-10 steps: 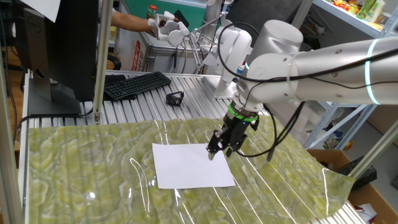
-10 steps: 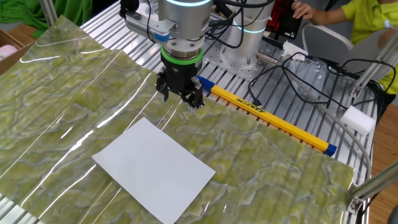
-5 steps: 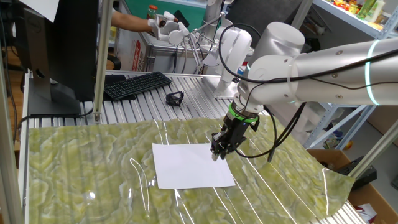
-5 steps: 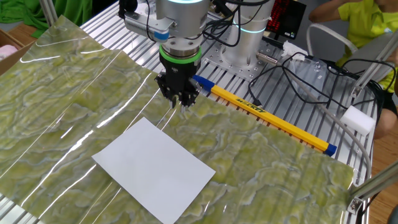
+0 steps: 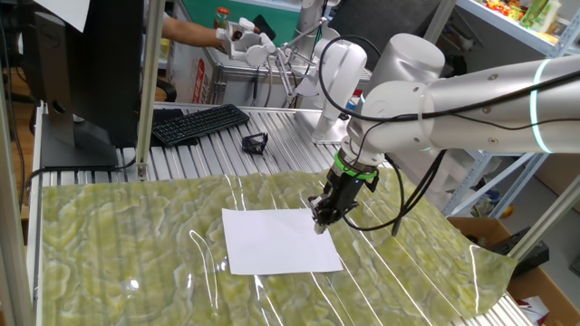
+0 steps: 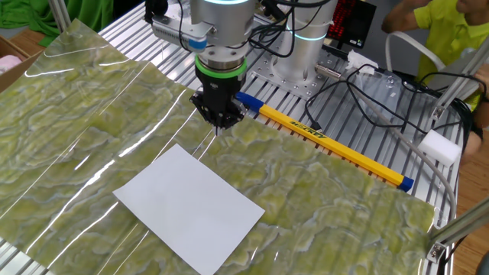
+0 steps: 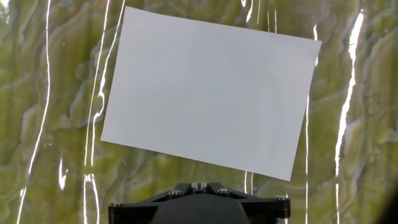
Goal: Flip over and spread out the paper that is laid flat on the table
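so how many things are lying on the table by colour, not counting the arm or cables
white: 2, the paper and a foam block
black: 2, the keyboard and a small clip-like object
yellow: 1, a long bar with blue ends
total: 5

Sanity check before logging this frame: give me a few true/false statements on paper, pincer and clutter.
1. The paper lies flat on the table. True.
2. The pincer holds a corner of the paper. False: it hangs above the table beside the sheet's far edge, holding nothing, fingers drawn together.
3. A black keyboard sits on the ribbed metal section. True.
4. The paper is folded in half. False: it is one unfolded rectangle, all four corners showing in the hand view.
5. A yellow bar lies across the paper. False: it lies apart from it, at the mat's edge.
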`<state>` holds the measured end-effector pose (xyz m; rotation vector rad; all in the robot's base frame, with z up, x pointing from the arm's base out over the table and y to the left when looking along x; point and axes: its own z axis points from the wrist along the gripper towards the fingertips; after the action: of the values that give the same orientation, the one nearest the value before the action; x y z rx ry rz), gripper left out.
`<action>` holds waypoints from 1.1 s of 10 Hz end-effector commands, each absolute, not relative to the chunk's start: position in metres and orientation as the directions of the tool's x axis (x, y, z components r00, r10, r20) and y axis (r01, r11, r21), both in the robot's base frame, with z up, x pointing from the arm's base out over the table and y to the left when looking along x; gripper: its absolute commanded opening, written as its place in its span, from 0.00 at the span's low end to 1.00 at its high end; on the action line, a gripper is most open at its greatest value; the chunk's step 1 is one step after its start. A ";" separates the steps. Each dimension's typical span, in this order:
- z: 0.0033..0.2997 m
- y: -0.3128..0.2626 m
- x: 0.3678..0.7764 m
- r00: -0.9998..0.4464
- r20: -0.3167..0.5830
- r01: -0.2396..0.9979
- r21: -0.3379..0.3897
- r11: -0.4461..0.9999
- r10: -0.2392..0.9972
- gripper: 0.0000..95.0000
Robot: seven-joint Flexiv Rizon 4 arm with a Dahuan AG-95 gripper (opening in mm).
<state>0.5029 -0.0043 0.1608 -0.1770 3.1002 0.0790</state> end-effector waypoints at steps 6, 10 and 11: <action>0.128 -0.021 0.512 -0.992 -0.041 -0.124 0.066 0.990 -0.122 0.00; 0.115 -0.026 0.513 -0.994 -0.040 -0.108 0.074 0.991 -0.105 0.00; 0.113 -0.027 0.513 -0.993 -0.040 -0.110 0.074 0.991 -0.107 0.00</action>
<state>0.5130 -0.0286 0.1131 -0.1751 3.0996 0.1235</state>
